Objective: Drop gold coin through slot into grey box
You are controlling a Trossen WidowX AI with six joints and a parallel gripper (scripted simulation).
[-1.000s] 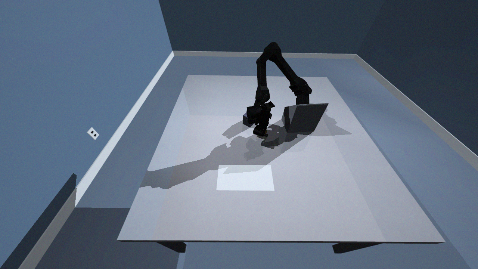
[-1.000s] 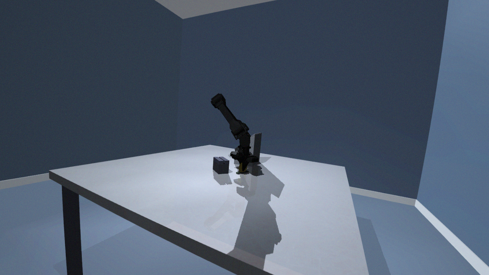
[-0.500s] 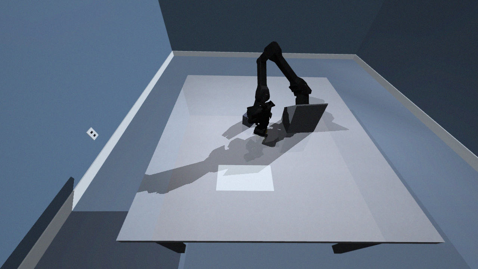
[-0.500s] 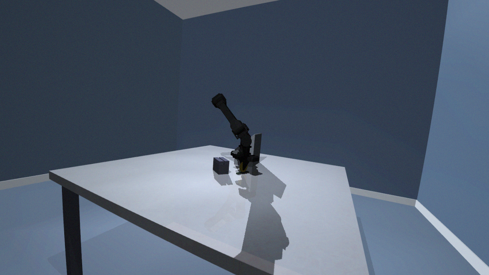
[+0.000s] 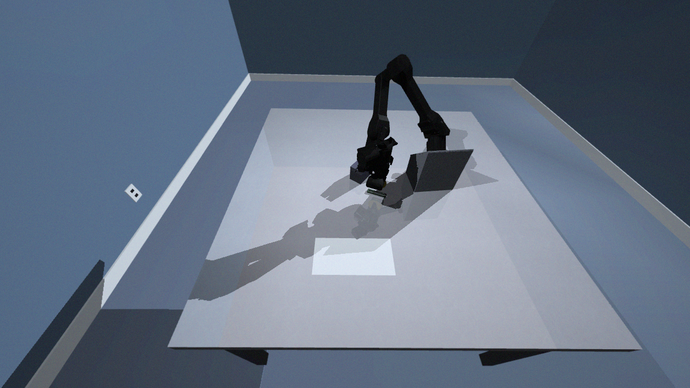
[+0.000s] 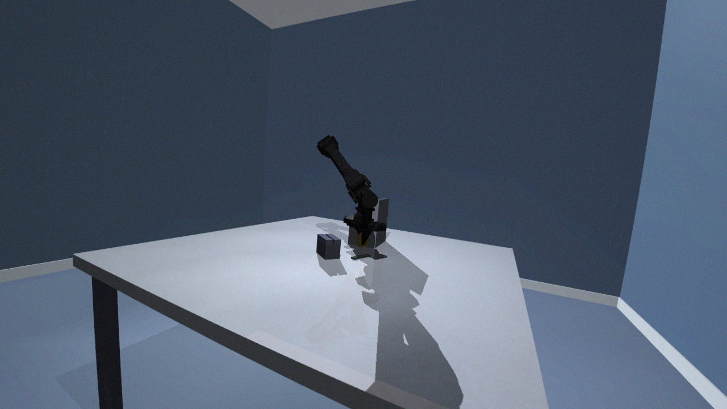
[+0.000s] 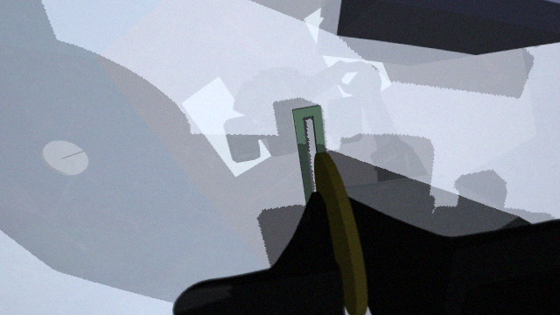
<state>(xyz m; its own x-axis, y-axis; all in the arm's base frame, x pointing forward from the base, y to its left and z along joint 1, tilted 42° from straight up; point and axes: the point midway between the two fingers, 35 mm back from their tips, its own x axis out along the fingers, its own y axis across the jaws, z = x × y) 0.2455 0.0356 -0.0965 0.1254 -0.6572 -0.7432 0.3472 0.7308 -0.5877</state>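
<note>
My gripper is shut on the thin gold coin, held on edge between the black fingers. The coin hangs just above the shallow dark-green holder, whose slot shows empty in the wrist view. The closed grey box stands on the table a little left of the holder, with the slot as a dark line on its lid. In the top view the box is mostly hidden behind the gripper.
A grey slanted panel stands by the arm's base, right of the gripper. A bright rectangular patch lies on the table top nearer the front. The arm's shadows stretch across the table.
</note>
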